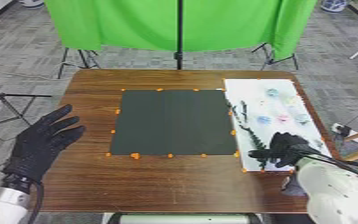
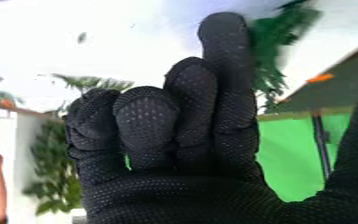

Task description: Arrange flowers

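One brown counter (image 1: 167, 185) bore one dark mat (image 1: 171, 122) and, beside it, one white sheet (image 1: 246, 86) with at least four pale flowers (image 1: 264, 120) and some green sprigs (image 1: 253, 139). The left hand (image 1: 42, 145) was spread; the right hand (image 1: 286, 150), thumb apart from loose fingers, was over the sheet.
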Controlling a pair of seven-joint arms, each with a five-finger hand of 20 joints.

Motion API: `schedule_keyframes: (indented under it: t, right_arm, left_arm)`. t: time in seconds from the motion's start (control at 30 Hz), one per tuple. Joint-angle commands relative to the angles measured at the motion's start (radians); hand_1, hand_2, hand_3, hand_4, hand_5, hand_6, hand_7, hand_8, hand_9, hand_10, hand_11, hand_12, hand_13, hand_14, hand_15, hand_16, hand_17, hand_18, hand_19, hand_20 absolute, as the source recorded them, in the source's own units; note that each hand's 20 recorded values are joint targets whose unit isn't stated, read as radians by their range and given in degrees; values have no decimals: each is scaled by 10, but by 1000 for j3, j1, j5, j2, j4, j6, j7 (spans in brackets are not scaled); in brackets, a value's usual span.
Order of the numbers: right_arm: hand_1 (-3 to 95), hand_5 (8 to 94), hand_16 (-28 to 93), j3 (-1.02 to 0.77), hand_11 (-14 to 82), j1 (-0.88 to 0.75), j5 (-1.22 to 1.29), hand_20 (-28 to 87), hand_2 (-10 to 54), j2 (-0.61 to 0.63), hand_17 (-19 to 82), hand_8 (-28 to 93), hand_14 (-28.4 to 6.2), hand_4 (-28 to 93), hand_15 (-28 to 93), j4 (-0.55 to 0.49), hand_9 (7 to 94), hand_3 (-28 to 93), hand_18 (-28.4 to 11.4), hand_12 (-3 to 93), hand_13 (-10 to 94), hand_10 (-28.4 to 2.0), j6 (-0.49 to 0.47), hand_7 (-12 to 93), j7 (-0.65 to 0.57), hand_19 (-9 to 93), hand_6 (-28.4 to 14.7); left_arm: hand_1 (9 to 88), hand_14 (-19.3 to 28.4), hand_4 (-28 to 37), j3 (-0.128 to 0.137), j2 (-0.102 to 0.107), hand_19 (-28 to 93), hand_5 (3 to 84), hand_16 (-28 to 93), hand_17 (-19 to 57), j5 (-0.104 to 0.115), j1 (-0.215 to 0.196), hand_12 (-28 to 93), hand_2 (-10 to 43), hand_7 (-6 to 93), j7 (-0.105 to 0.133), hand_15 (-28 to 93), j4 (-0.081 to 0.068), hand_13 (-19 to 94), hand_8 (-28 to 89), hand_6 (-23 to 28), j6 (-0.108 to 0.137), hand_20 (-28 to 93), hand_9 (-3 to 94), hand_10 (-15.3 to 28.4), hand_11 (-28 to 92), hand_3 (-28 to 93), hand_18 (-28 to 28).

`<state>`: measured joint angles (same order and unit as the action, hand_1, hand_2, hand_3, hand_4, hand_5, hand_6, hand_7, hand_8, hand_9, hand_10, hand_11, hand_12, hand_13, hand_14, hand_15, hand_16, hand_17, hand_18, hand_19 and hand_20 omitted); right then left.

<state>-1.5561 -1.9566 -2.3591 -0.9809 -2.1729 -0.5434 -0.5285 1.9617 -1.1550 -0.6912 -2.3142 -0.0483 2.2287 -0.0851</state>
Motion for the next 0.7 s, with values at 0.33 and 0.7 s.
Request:
schedule_keyframes:
  t: [0.33, 0.7]
  right_arm:
    - [144, 736, 295, 161, 605, 135, -63, 483, -90, 62, 389, -196, -141, -282, 805, 99, 750, 610, -216, 360, 681, -131, -245, 476, -28, 932, -15]
    - [285, 819, 346, 241, 663, 122, -85, 626, -95, 47, 470, -199, -117, -282, 850, 160, 823, 651, -223, 410, 760, -101, -254, 505, -44, 932, 20]
  left_arm:
    - [253, 160, -267, -8, 8, 545, 343, -24, -70, 4, 16, 137, -14, 247, -24, 472, -8, 278, -116, 19, 10, 103, 305, 133, 304, 708, 237]
    - [253, 160, -267, -13, 17, 545, 343, -25, -70, 5, 28, 137, -14, 247, -37, 474, -15, 278, -115, 19, 13, 103, 305, 133, 302, 710, 237]
